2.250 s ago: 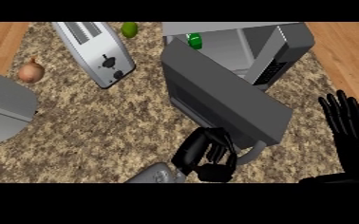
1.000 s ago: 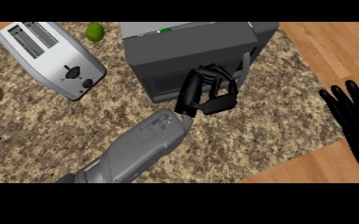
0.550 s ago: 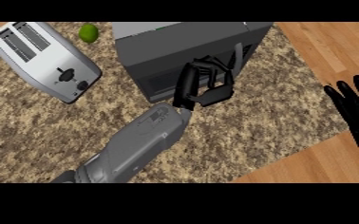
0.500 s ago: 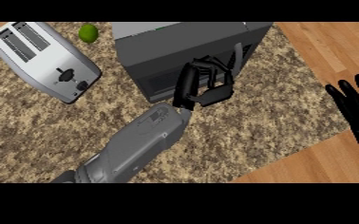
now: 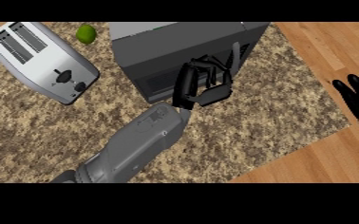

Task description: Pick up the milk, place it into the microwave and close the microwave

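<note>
A dark grey microwave [image 5: 186,45] sits at the far middle of a speckled granite counter [image 5: 266,109], its door [image 5: 175,64] looking shut or nearly so. The left hand [image 5: 202,83], on a grey forearm rising from the near left, rests against the door front with fingers curled and holding nothing. The right hand [image 5: 348,92] shows only at the right edge, fingers straight, resting. The milk is not visible; judging by the door, it is probably inside the microwave. A silver toaster [image 5: 45,61] lies at far left, with a green lime [image 5: 86,33] beside it. Risk: if the door has not latched, it may swing open when the hand withdraws, or a further push could slide the microwave backwards.
</note>
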`<state>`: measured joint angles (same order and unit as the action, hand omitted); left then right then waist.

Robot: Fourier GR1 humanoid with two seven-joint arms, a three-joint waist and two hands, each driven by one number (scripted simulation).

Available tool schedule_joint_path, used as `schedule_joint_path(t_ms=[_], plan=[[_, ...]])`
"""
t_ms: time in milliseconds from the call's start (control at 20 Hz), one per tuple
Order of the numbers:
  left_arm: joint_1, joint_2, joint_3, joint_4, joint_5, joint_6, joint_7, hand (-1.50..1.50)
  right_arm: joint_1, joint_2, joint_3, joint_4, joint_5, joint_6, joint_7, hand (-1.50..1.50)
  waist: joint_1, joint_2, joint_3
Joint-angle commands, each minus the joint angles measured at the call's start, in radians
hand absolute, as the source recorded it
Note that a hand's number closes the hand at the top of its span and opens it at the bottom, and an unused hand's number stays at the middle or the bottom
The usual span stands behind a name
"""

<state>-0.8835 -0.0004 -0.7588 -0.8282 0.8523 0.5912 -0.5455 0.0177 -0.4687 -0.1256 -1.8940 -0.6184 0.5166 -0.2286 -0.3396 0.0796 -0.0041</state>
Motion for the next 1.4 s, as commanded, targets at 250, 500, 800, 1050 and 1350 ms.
schedule_joint_path(t_ms=[250,500,800,1050,1350], plan=[[-0.073,0.0,0.03,0.086,0.051,-0.02,-0.029,1.5,-0.022,-0.024,-0.022,-0.009,-0.058,-0.006,0.03,-1.5,-0.022,0.015,0.001],[-0.071,0.0,0.026,0.098,0.067,-0.015,-0.066,1.5,-0.028,-0.046,-0.039,-0.013,-0.078,-0.01,0.05,-1.5,-0.025,0.014,0.001],[-0.074,0.0,0.019,0.108,0.092,-0.021,-0.089,1.5,-0.041,-0.066,-0.046,-0.01,-0.102,-0.007,0.07,-1.5,-0.022,0.022,0.001],[-0.074,0.0,0.008,0.114,0.109,-0.023,-0.114,1.5,-0.053,-0.073,-0.056,-0.008,-0.13,-0.015,0.083,-1.5,-0.018,0.022,0.002],[-0.078,0.0,-0.004,0.118,0.133,-0.02,-0.136,1.5,-0.069,-0.097,-0.048,-0.023,-0.175,0.021,0.095,-1.5,-0.021,0.021,0.002]])
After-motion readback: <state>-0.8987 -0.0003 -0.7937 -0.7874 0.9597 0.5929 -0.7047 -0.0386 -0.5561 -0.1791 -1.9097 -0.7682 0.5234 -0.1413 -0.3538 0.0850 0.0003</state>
